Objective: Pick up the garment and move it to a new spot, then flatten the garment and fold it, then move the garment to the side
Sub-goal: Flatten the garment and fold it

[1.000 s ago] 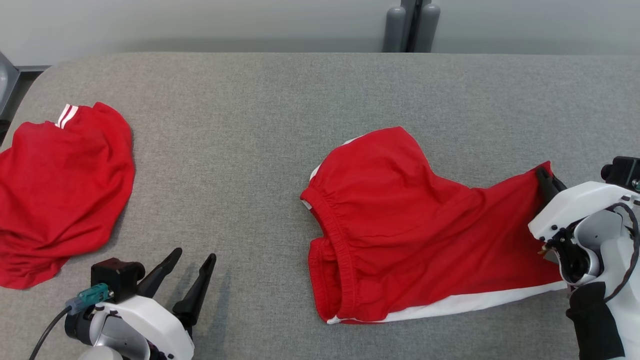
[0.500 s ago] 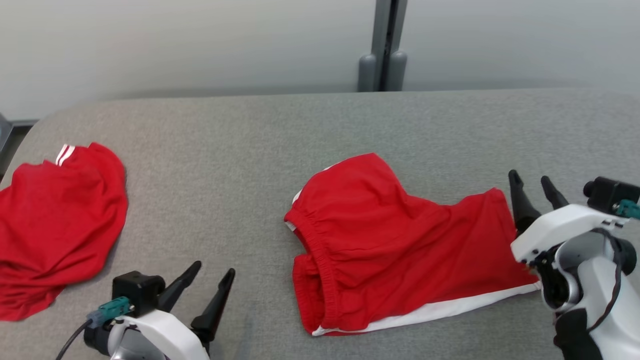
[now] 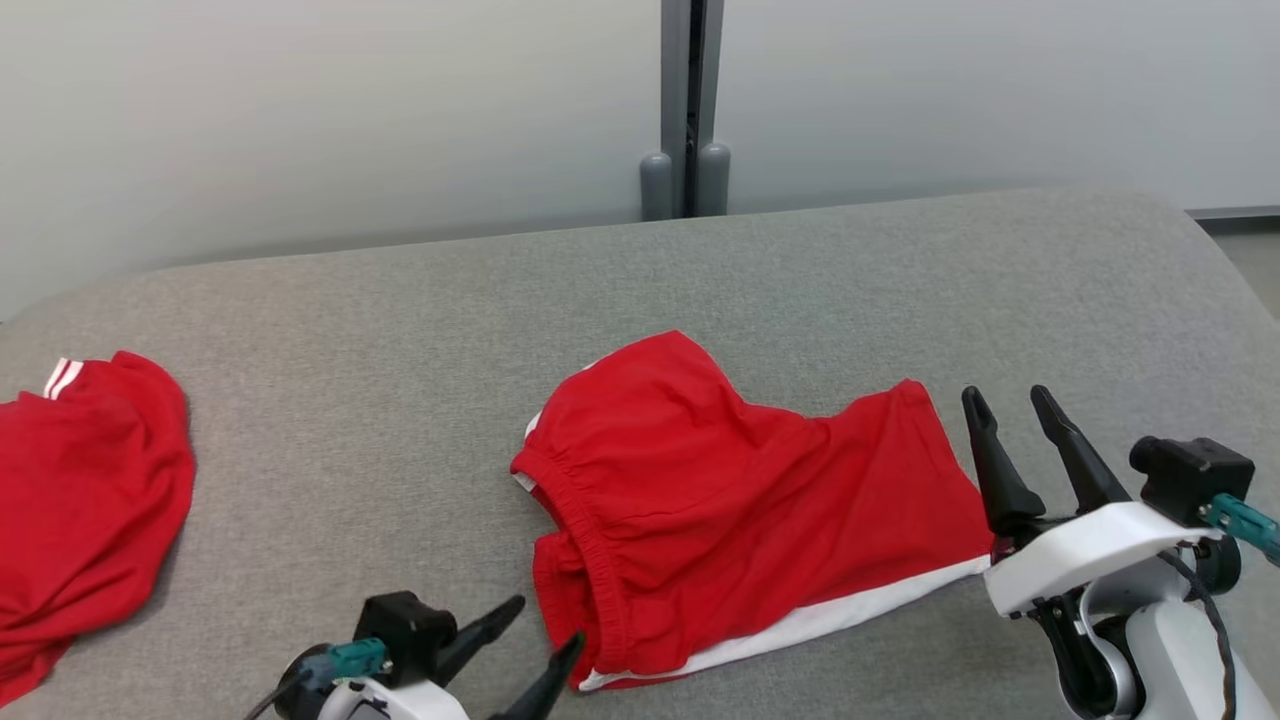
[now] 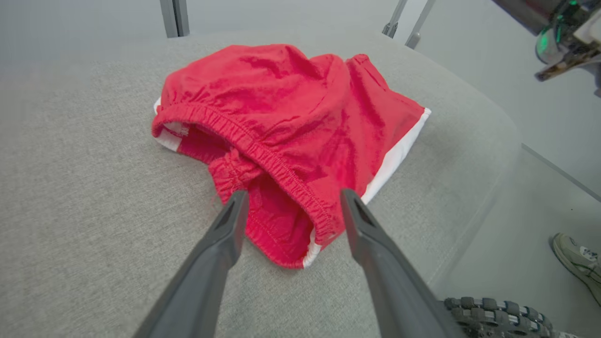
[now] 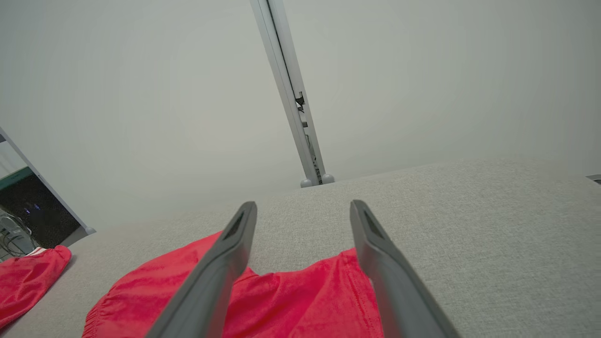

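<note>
Red cotton-like shorts with a gathered elastic waistband and a white side stripe (image 3: 740,500) lie crumpled on the grey fabric-covered counter (image 3: 400,330), a little right of its middle. The waistband faces left and gapes open. The leg hems run out to the right, and the white stripe follows the near edge. Folds and ridges cross the cloth, so it is not flat.

The left pincer (image 3: 548,620) sits at the near edge, just left of the waistband's near end. Its two long dark fingers are spread wide with nothing gripped. In the left wrist view the left pincer (image 4: 294,192) frames the near corner of the waistband between its fingers; whether the tips touch the cloth cannot be told.

The right pincer (image 3: 1004,392) stands just beside the shorts' right hem, fingers pointing to the far side, spread wide and empty. In the right wrist view the right pincer (image 5: 303,203) looks over the red cloth toward the pale wall.

A second red garment with white stripes at its edge (image 3: 80,500) lies bunched at the far left of the counter, well apart from the shorts. A grey metal post (image 3: 685,100) rises behind the counter's far edge. A pale shoe (image 4: 575,263) rests on the floor off the counter's right end.
</note>
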